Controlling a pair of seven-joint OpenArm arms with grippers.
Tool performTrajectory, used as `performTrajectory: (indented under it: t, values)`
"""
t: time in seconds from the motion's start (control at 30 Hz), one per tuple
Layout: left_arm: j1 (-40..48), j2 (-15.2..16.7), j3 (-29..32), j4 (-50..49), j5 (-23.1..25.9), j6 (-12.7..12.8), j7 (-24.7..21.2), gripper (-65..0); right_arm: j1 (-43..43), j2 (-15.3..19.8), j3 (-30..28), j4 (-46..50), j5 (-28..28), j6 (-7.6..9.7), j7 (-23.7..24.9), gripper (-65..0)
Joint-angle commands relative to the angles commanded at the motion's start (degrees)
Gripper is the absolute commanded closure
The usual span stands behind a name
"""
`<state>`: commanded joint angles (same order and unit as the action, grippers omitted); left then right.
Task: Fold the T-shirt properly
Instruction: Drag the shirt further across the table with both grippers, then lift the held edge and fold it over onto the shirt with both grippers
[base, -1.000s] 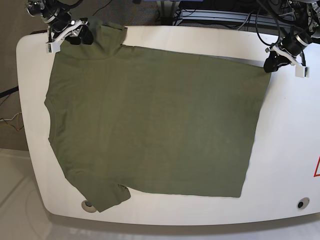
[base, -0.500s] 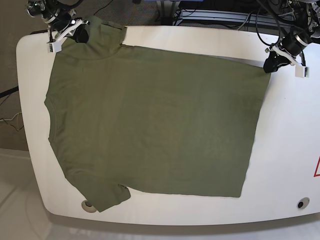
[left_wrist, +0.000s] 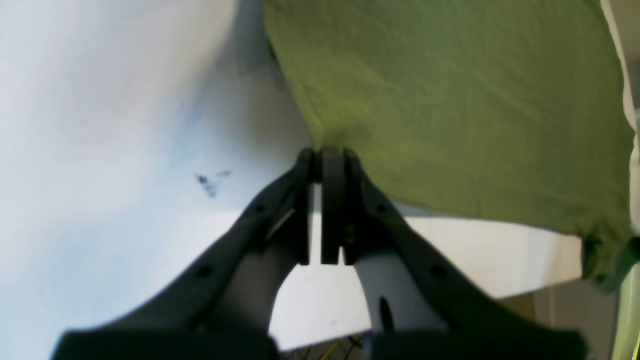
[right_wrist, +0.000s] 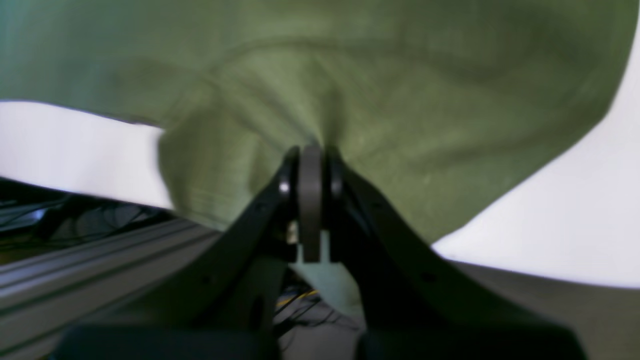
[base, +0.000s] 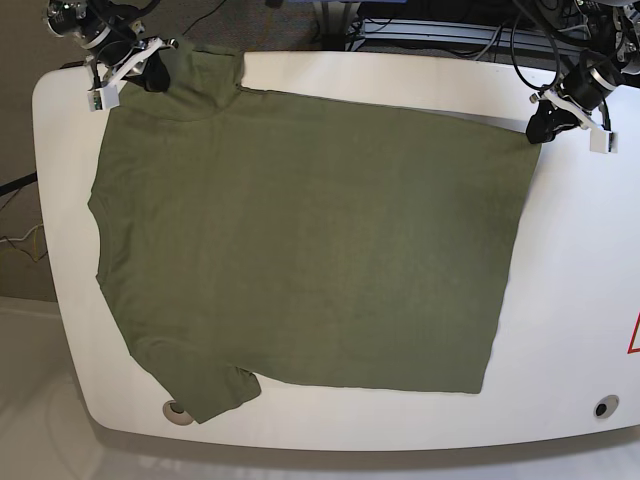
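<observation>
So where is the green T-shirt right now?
In the base view the T-shirt lies spread flat across the white table, its two far corners pinched by the right gripper and left gripper.

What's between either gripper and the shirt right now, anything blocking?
Nothing visible. The left gripper has its jaws closed directly on the T-shirt at a hem corner, and the right gripper is clamped on fabric at the sleeve end. The rest of the shirt lies flat on the white table.

We can read no words or numbers anywhere; only part of a red-outlined triangular sign (base: 634, 335) shows at the edge of the white rounded table (base: 575, 300).
</observation>
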<state>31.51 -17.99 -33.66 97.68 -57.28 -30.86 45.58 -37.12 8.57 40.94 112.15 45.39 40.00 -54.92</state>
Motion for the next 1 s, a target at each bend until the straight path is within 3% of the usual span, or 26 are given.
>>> performTrajectory:
  t: [0.33, 1.0]
  values:
    - [1.87, -0.05, 0.10, 1.61, 0.23, 0.37, 0.81, 0.0, -2.90, -0.29, 8.53, 2.28, 7.95, 0.00, -0.98, 0.0]
    - [0.59, 0.05, 0.56, 4.10, 0.60, 0.07, 0.15, 0.0, -0.78, -0.34, 9.51, 4.00, 4.06, 0.00, -1.13, 0.0]
